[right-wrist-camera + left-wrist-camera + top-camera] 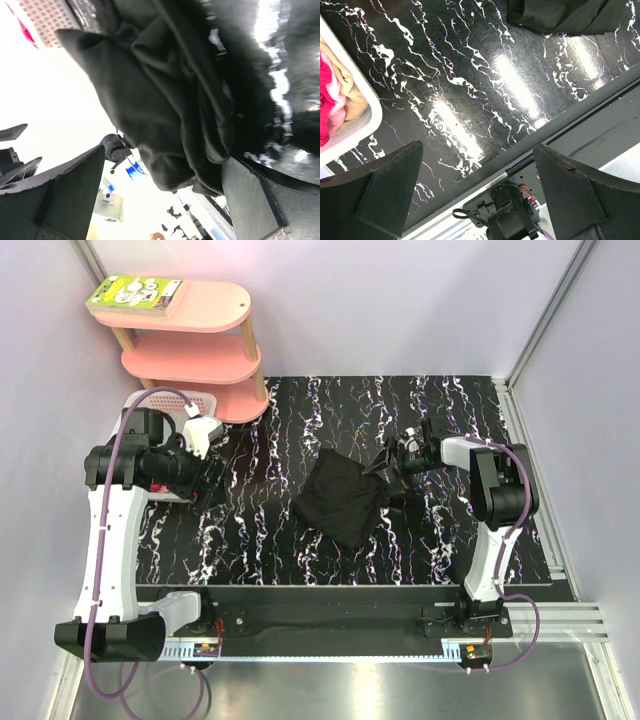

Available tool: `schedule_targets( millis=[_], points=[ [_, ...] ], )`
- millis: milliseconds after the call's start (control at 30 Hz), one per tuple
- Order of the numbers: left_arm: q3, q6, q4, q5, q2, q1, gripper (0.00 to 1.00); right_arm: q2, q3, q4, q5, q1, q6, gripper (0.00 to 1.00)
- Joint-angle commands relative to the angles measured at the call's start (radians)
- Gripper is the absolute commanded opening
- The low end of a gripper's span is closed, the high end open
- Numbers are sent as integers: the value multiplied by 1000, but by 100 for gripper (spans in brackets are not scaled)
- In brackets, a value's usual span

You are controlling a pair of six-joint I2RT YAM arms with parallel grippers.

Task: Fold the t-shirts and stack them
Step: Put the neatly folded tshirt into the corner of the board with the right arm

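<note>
At centre of the top view: 1 black t-shirt (340, 498), crumpled in a rough diamond on the black marbled table (260, 450). At its upper right corner: right gripper (392, 468), fingers spread wide. Its wrist view shows dark cloth bunched between and ahead of the fingers, not clamped; whether it touches them cannot be told. At left of the frame: left gripper (207, 433), fingers spread wide, nothing held, hovering beside 1 white lattice basket (160, 395). Inside the basket, at the left edge of the left wrist view: red-pink cloth (327, 95) and beige cloth (352, 97). Upper left: 1 pink tiered shelf (200, 310) carrying 1 green box (135, 292).
</note>
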State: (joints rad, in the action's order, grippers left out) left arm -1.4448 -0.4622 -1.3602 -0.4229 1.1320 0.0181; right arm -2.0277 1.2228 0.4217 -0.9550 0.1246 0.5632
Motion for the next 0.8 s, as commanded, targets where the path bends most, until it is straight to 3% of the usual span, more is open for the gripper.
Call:
schedule_targets(
  millis=[0,167,400,500,533,567,600,767],
  points=[
    [-8,7,-34,-20,-18,3,99,90,-29,-95,-41,24,47,100],
    [-9,11,-31,-19,-15,2,99,135,-77,-45,72,78,-44,100],
    [-11,11,-27,-16,-12,3,99,49,12,152,214,219,-154,100],
    [-9,11,-27,-13,-14,3,99,20,32,164,225,242,-143,79],
    [-9,10,-28,-10,-18,3,99,9,35,164,222,244,-141,38],
    [-8,10,-27,-8,-21,3,99,3,40,166,229,244,-134,8],
    [-8,8,-27,-5,-24,3,99,-3,56,182,242,245,-134,0],
    [1,2,-25,7,-29,3,99,-16,139,236,329,210,-149,0]
  ],
)
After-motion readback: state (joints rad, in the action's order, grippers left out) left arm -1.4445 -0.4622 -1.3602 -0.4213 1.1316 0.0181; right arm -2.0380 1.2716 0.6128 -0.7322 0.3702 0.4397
